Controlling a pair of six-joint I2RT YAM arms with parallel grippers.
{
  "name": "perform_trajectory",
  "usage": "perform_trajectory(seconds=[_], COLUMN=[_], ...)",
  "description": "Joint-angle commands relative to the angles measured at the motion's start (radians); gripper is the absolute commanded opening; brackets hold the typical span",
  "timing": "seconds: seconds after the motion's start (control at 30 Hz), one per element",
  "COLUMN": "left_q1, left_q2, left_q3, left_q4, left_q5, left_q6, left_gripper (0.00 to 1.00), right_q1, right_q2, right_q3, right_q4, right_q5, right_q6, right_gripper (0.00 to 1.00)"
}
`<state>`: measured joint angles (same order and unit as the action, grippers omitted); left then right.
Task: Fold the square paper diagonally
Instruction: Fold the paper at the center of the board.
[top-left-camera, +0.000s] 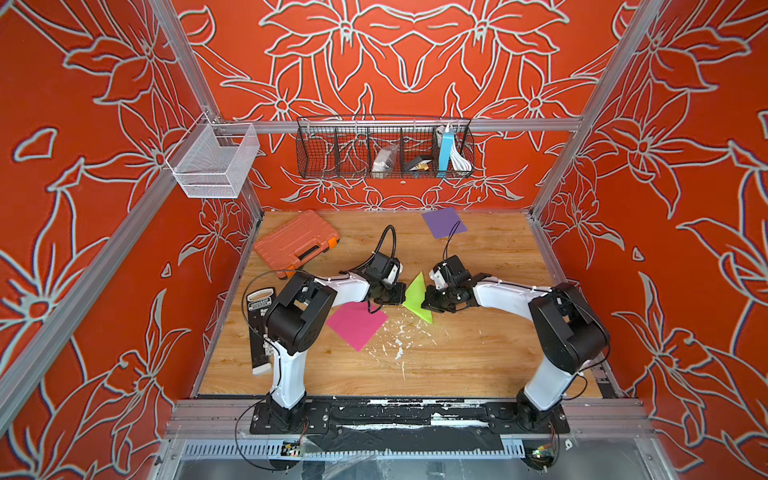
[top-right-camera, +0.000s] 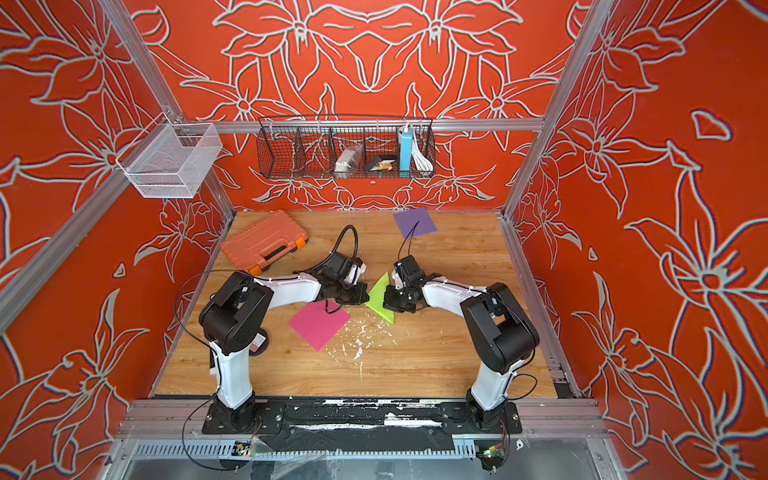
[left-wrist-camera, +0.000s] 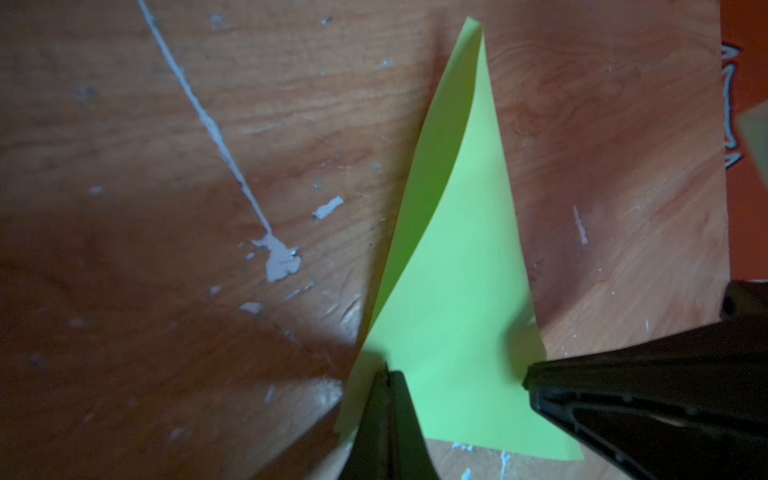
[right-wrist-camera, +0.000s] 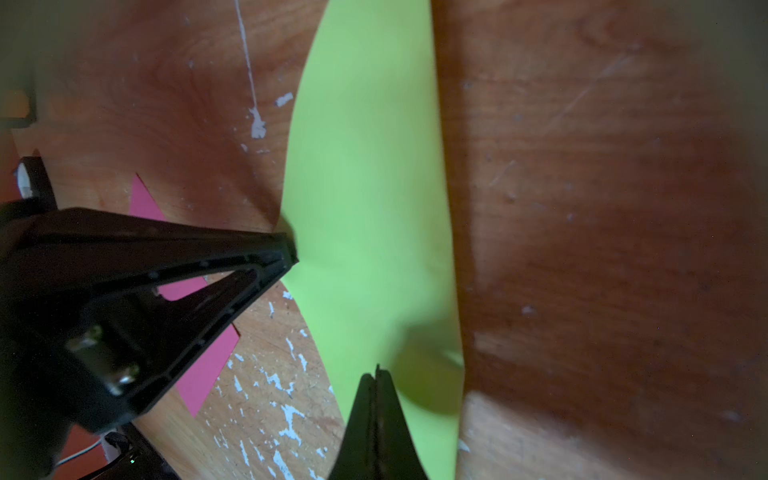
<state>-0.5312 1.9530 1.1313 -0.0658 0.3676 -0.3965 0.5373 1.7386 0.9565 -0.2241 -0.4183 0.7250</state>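
1. A white mesh basket hung from the left frame rail, above the back-left corner of the desk.
2. A black wire basket hung on the rear rail and was split into compartments. The rightmost one held an upright blue box and a coiled white cable. The compartment beside it held a dark flat item with a tan piece, too small to identify. The next one held a pale grey packet.
3. An orange tool case lay closed at the back-left of the desk, near the left arm.
4. The green paper lay mid-desk, folded into a triangle, directly between the two arms. In the left wrist view its upper layer bowed up off the lower one along one side, so the layers did not lie flat together.
5. The left gripper had its fingers pressed fully together. Its tip rested on the corner of the green paper nearest the left arm. Whether it pinched a layer or only pressed down could not be told.
6. The right gripper was likewise fully closed. In the right wrist view its tip sat on the green paper close to the long straight edge, opposite the left gripper.
7. A pink paper lay flat beside the left arm, near the green paper but apart from it. A purple paper lay at the back of the desk, well apart. White flecks marked the wood just in front of the green paper.
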Motion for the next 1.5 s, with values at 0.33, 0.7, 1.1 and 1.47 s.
perform_trajectory(seconds=[0.33,0.7,1.1,1.47], left_q1=[-0.029,-0.100,-0.100,-0.065], left_q2=[-0.007,0.033,-0.040,0.099], left_q3=[-0.019,0.015,0.025,0.191], left_q4=[0.021,0.039,0.102,0.134], left_q5=[0.041,0.075,0.064,0.094], left_q6=[0.029,0.033,-0.040,-0.154], left_gripper=[0.06,0.06,0.09,0.09], right_q1=[-0.008,-0.078,-0.096,-0.097], right_q2=[0.054,0.047,0.103,0.099], right_q3=[0.034,0.058,0.125,0.149], right_q4=[-0.072,-0.107,-0.208,-0.235], right_q5=[0.113,0.098,-0.003,-0.018], right_q6=[-0.050,-0.110,-0.362,-0.447], right_gripper=[0.00,0.00,0.00,0.00])
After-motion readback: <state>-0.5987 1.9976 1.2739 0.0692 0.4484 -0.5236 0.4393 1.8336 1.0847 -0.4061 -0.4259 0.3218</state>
